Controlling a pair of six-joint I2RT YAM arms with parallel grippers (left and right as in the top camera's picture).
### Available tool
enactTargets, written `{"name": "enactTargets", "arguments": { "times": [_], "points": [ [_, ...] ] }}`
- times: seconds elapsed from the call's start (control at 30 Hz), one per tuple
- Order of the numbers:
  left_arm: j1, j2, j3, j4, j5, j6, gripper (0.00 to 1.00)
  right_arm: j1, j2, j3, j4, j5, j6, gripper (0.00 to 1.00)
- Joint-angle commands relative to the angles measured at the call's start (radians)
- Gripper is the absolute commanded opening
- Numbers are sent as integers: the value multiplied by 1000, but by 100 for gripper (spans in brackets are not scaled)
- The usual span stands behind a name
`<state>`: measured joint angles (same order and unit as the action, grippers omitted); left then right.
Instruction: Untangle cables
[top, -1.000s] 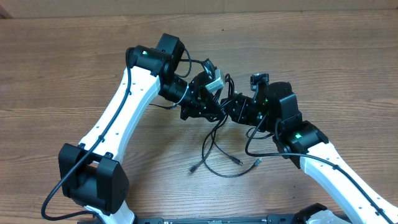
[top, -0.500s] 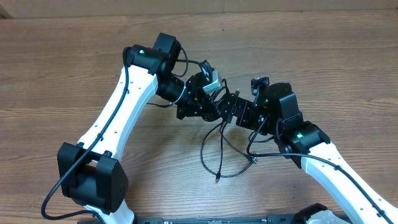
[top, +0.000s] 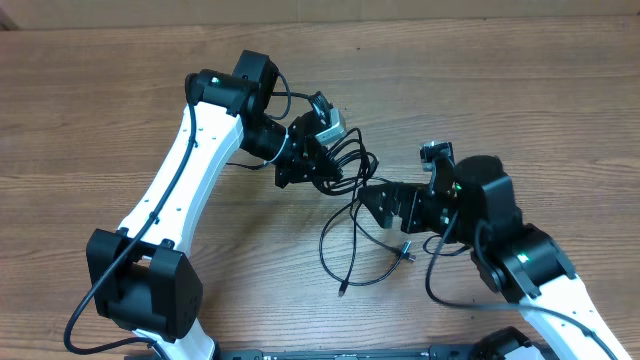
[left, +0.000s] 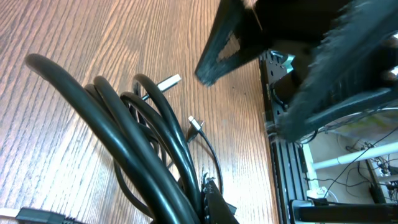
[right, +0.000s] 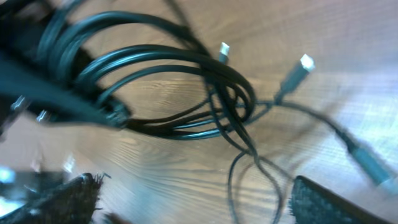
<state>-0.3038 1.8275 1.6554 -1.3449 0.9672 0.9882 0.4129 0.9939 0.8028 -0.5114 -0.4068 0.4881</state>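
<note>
Several thin black cables (top: 352, 160) hang as a looped bundle from my left gripper (top: 326, 166), which is shut on them above the table's middle. In the left wrist view the looped cables (left: 134, 146) run into the jaws of the left gripper (left: 208, 202). Loose strands (top: 340, 245) trail onto the wood, ending in small plugs (top: 343, 290) (top: 405, 256). My right gripper (top: 378, 203) stands open just right of the bundle and holds nothing. Its wrist view shows both fingers (right: 65, 199) wide apart, with thin strands between them lower down and the cable loops (right: 180, 68) beyond.
A wooden table (top: 100, 120) lies under everything. Both white arms reach in from the near edge. A black frame rail (left: 277, 162) runs along the table's edge in the left wrist view.
The right gripper has opened, let go of the cables and drawn back to the right. The left gripper has shifted slightly up and left with the bundle. The loose plug ends have swung.
</note>
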Motion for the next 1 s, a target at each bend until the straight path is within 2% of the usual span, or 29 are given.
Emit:
{"name": "enactTargets", "arguments": {
  "times": [0.0,0.13,0.17,0.2,0.3,0.43,0.6,0.97],
  "points": [
    [2,-8,0,-8,35,67,4,-1,-67,22,45,5,-367,76],
    [2,-8,0,-19,35,67,4,-1,-73,22,136,5,-577,74],
    [2,-8,0,-25,35,67,4,-1,-63,22,156,5,-600,76],
    [2,-8,0,-40,35,70,4,-1,-35,22,194,5,-602,85],
    [2,-8,0,-67,35,90,4,-1,29,22,264,5,-625,95],
    [2,-8,0,-84,35,90,4,-1,103,22,347,24,-716,96],
    [2,-8,0,-91,34,90,4,-3,130,23,428,113,-729,96],
    [2,-8,0,-92,27,90,4,-41,157,24,483,115,-734,100]
  ]
}}
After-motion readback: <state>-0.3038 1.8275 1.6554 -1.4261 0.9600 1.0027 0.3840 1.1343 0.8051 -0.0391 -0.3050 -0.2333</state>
